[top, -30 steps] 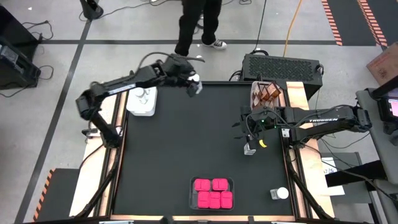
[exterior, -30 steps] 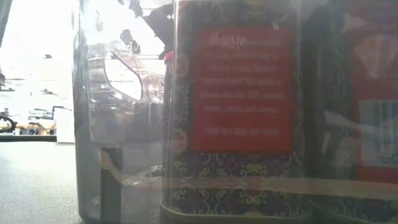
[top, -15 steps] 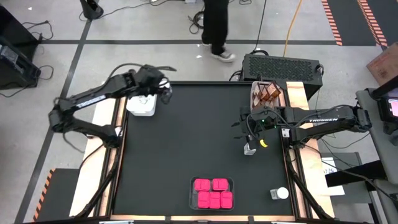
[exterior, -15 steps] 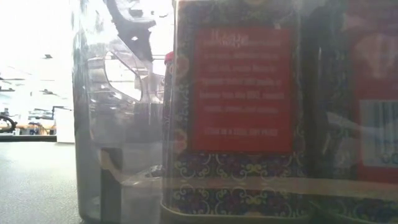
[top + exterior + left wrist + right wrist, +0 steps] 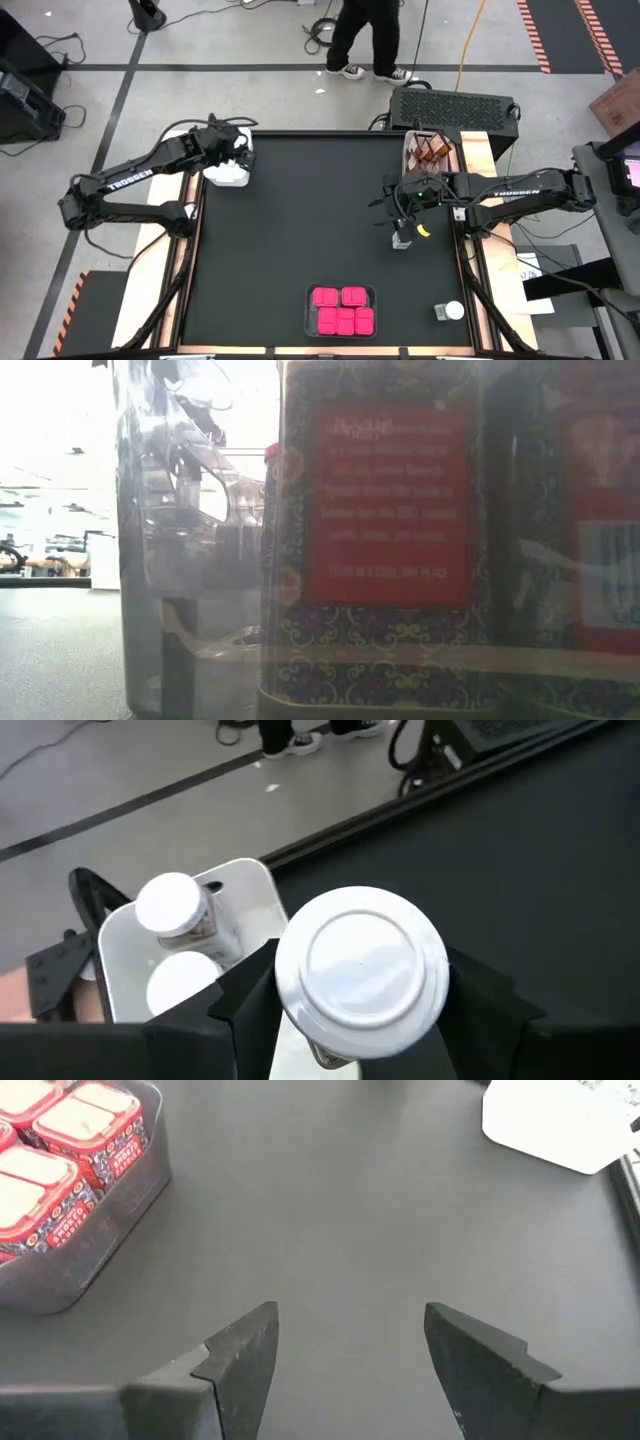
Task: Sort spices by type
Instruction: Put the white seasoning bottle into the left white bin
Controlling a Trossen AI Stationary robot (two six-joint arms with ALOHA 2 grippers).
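Pink boxes [image 5: 341, 311] w/ blue ornate sides; white-lidded jar [image 5: 361, 970]; white tray [image 5: 250, 895]; black table [image 5: 290, 230].

Even overhead light, low view blurry — bg blown out

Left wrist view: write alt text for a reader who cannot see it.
The left gripper holds a clear jar with a round white lid above a white tray at the black table's edge. Two more white-lidded jars stand in the tray.

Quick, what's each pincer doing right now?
Left pincer: closed on a white-lidded jar, above the white tray.
Right pincer: open, holding nothing.
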